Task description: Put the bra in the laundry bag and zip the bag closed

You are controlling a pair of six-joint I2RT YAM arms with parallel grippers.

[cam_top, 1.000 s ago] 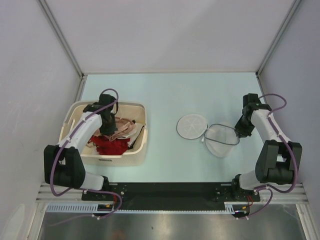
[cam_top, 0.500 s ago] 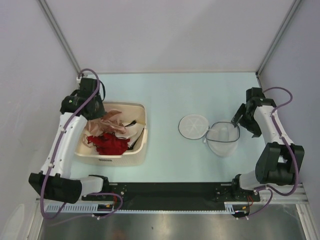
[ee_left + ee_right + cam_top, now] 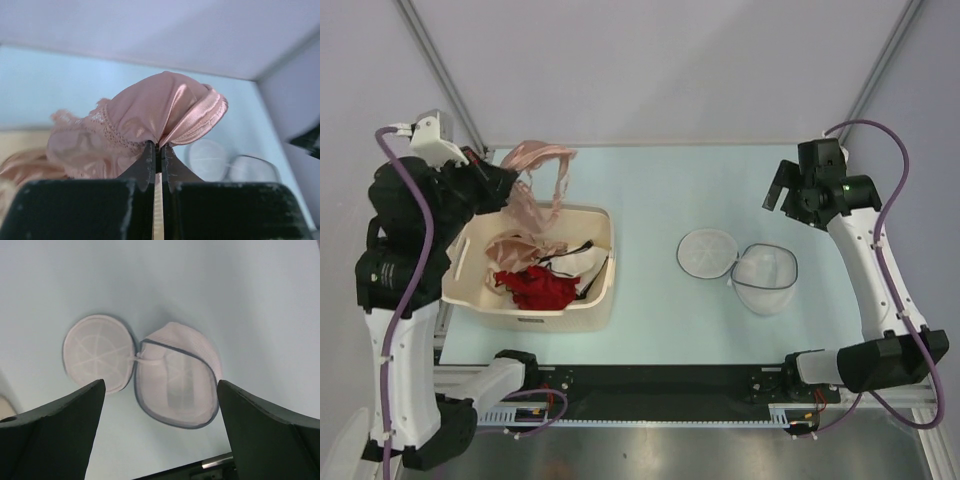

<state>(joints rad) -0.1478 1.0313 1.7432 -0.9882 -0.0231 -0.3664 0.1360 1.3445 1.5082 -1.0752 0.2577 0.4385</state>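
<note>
Your left gripper [image 3: 158, 145] is clamping the bra [image 3: 167, 105]; the laundry bag [image 3: 765, 278] is lying at four o'clock, by the released right gripper [image 3: 781, 192].

**Basket of laundry on a pale table**

A cream basket [image 3: 570, 308] sits on the left of the light blue table [image 3: 700, 185]. Inside it lies a red garment [image 3: 535, 290], crumpled toward the near side, with a white piece [image 3: 584, 266] edged by a dark strap just beside it on the right. Grey walls [image 3: 670, 60] close in the table on three sides.
</note>
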